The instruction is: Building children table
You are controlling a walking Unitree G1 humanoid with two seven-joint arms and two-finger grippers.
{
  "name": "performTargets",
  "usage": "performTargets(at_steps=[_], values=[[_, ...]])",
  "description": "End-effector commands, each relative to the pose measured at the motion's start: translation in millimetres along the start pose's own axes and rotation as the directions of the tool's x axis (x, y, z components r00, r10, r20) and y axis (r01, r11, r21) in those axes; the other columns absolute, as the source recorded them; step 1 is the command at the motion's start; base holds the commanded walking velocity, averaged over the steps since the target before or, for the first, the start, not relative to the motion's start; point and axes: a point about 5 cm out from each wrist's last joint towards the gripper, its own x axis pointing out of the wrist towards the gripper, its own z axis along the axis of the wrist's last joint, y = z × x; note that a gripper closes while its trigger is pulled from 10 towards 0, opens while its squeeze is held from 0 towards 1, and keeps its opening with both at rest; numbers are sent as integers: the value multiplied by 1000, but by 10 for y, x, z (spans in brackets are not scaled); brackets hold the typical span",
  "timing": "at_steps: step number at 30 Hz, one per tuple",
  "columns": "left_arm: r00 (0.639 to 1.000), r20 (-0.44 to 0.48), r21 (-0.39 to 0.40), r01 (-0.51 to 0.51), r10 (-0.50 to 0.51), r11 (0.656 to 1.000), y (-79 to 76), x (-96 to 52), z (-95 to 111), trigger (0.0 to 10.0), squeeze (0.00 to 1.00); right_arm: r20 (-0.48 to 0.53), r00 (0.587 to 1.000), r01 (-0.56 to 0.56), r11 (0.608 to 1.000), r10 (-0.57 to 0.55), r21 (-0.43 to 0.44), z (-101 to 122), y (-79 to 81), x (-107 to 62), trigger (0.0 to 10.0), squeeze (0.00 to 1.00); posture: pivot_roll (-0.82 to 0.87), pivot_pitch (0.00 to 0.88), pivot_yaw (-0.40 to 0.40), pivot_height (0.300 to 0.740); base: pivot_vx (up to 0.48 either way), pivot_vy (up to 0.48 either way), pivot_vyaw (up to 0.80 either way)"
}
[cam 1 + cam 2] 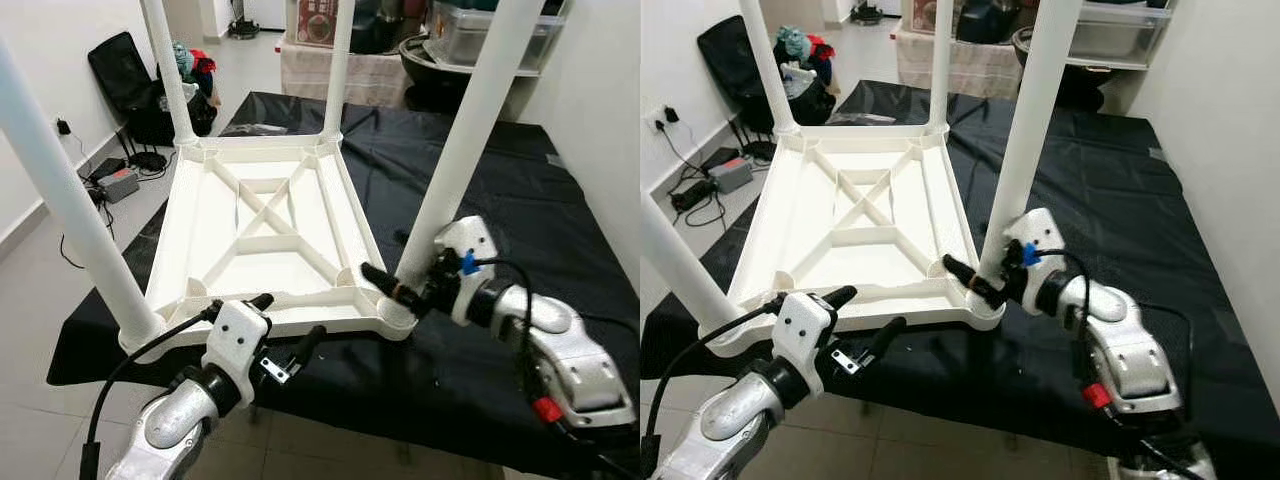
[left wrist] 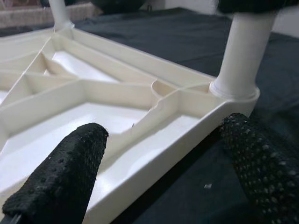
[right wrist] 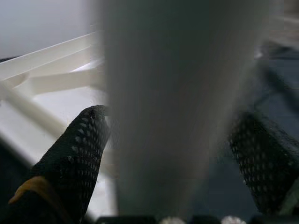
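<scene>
A white moulded-plastic children's table lies upside down on a black cloth-covered platform, its ribbed underside facing up, with a raised X-shaped brace and straight cross ribs forming shallow compartments. Four smooth, round, slightly tapering white plastic legs stand upright from sockets at the corners. The right gripper, a silver-cased unit with two long black fingers of dotted, rubbery texture, sits at the base of the near right leg; in the right wrist view the leg is in the gap between the two fingers, one on each side of the round shaft, and they stand open around it, just above the corner socket. The left gripper is at the table's near edge, below and in front of the rim; its fingers are spread wide apart and hold nothing, one over the ribbed underside and the other off the rim over the black cloth. Ahead of the left gripper, in its wrist view, stands the near right corner socket with the leg seated in a rounded collar. The near left leg rises beside the left gripper, on its outer side. Beyond the platform, black bags and cables lie on a pale tiled floor, and a clear plastic storage box sits on a shelf.
</scene>
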Motion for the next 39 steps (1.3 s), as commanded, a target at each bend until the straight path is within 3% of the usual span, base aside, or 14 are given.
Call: performTargets(at_steps=[1,6,7,8,10,11,12,19,26,34,37,39], values=[[1000,-6,-5,-1,1,1000,-9,3,-30,10000,0,19,999,27,1000,-26,-9,66,-70,-22,10000,0,-96,95,-74,740,0,0,0],[1000,-6,1,0,0,1000,-9,9,-32,10000,0,45,998,46,999,-45,-12,150,-125,-27,10000,0,-97,94,-73,740,0,0,0],[1000,5,15,5,-5,1000,-13,11,-14,10000,0,108,992,64,998,-63,2,338,-215,-41,10000,0,-96,89,-73,740,0,0,0],[1000,5,15,5,-5,1000,-13,11,-14,10000,0,108,992,64,998,-63,2,338,-215,-41,10000,0,-96,89,-73,740,0,0,0],[997,66,33,22,-25,999,-20,33,112,10000,0,216,975,46,999,-47,11,670,-323,-103,10000,0,-94,83,-78,740,0,0,0],[997,66,33,22,-25,999,-20,33,112,10000,0,216,975,46,999,-47,11,670,-323,-103,10000,0,-94,83,-78,740,0,0,0],[989,134,59,57,-65,997,-42,65,279,10000,0,280,960,-12,1000,13,-6,888,-349,-194,10000,0,-98,76,-78,740,0,0,0],[978,184,85,86,-100,993,-85,94,405,10000,0,343,939,-27,1000,27,-5,1057,-403,-295,10000,0,-104,64,-74,740,0,0,0],[949,292,108,92,-120,990,-84,125,702,10000,0,377,926,-6,999,-6,32,1122,-506,-407,10000,0,-104,61,-71,740,0,0,0],[942,314,124,82,-117,989,-58,127,783,10000,0,370,928,17,998,-39,62,1102,-543,-422,10000,0,-100,60,-71,740,0,0,0],[939,326,129,75,-114,989,-47,117,831,10000,0,325,945,20,996,-49,93,911,-480,-364,10000,0,-98,58,-68,740,0,0,0],[939,326,129,75,-114,989,-47,117,831,10000,0,325,945,20,996,-49,93,911,-480,-364,10000,0,-98,58,-68,740,0,0,0]])
